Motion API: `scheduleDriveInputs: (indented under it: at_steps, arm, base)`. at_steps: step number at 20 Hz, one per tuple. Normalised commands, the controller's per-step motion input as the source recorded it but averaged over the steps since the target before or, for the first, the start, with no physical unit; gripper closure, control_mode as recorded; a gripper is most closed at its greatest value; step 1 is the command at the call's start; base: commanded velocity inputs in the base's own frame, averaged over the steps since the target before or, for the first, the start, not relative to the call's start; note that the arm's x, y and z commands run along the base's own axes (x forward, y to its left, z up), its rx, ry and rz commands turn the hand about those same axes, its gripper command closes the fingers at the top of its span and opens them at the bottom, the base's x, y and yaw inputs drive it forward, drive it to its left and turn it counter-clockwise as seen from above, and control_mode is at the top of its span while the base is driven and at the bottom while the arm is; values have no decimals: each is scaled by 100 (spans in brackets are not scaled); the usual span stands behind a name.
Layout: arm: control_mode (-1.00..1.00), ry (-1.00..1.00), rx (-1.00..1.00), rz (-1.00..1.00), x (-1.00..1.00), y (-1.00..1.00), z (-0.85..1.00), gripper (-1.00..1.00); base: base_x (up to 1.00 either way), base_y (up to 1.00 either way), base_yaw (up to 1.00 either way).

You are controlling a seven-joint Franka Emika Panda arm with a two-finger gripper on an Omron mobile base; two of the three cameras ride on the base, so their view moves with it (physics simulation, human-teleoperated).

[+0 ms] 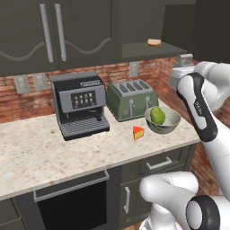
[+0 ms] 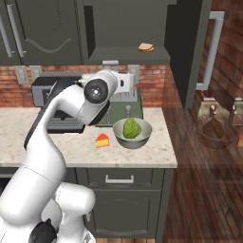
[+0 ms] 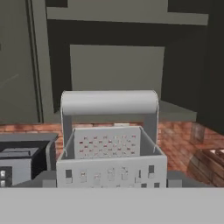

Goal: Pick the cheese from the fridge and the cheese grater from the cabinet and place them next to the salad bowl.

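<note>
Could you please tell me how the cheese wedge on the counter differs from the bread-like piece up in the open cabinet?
The cheese is an orange-yellow wedge with a red side; the bread-like piece is flat and tan with a darker brown edge. The cheese sits low on the speckled counter, beside the salad bowl; the bread-like piece lies high on the cabinet shelf. Both are small and neither is held.

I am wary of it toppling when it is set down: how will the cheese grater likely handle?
The cheese grater looks like rigid perforated metal, so probably stiff and light for its size. It is tall and hollow with a handle on top, so it may tip if set down tilted. Its smooth walls could be slippery.
</note>
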Motion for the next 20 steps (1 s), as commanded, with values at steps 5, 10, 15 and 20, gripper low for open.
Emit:
scheduleDriveInputs:
  at_steps: [5,10,15,20]
  arm:
    - [-100,0,4,0,-46,-25,-11,100]
    - [-100,0,3,0,-72,-6,-6,100]
    - [-100,0,0,8,-98,0,-5,100]
    - [-100,0,0,8,-60,0,-25,100]
  base:
    - [0,0,0]
    - [0,0,0]
    - [0,0,0]
    - [0,0,0]
